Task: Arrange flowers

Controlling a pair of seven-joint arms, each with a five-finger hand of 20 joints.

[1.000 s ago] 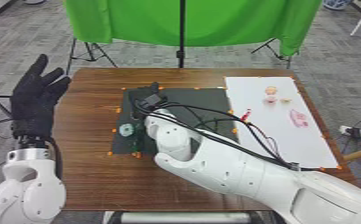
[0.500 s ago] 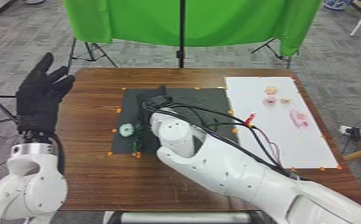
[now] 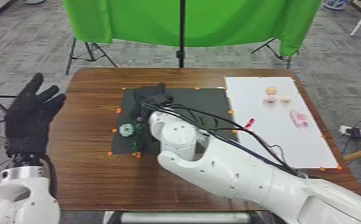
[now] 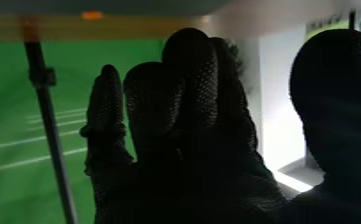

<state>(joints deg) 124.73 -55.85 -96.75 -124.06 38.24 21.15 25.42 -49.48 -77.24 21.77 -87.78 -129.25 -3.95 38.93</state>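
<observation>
Over the far part of the dark mat [image 3: 210, 97], toward its left side, is my right hand [image 3: 148, 94], fingers straight and lightly grouped, thumb held well apart; I cannot tell whether they touch a flower part. My left hand [image 3: 29, 117] is left of the mat, its fingers spread and pointing away from me. On the mat's left side lies a pale green flower [image 3: 126, 130], beside a dark green sprig [image 3: 137, 142]. Pink blossoms [image 3: 299, 118] lie on the white sheet [image 3: 311, 150] to the right. I judge the step to be setting or adjusting a piece on the mat: I should press gently with flat fingertips, then lift straight up so that neither glove nor cables drag the sprig. The sprig's long axis runs roughly near to far; which end is its tip, I cannot tell. The pale flower is round, with no clear long axis.
</observation>
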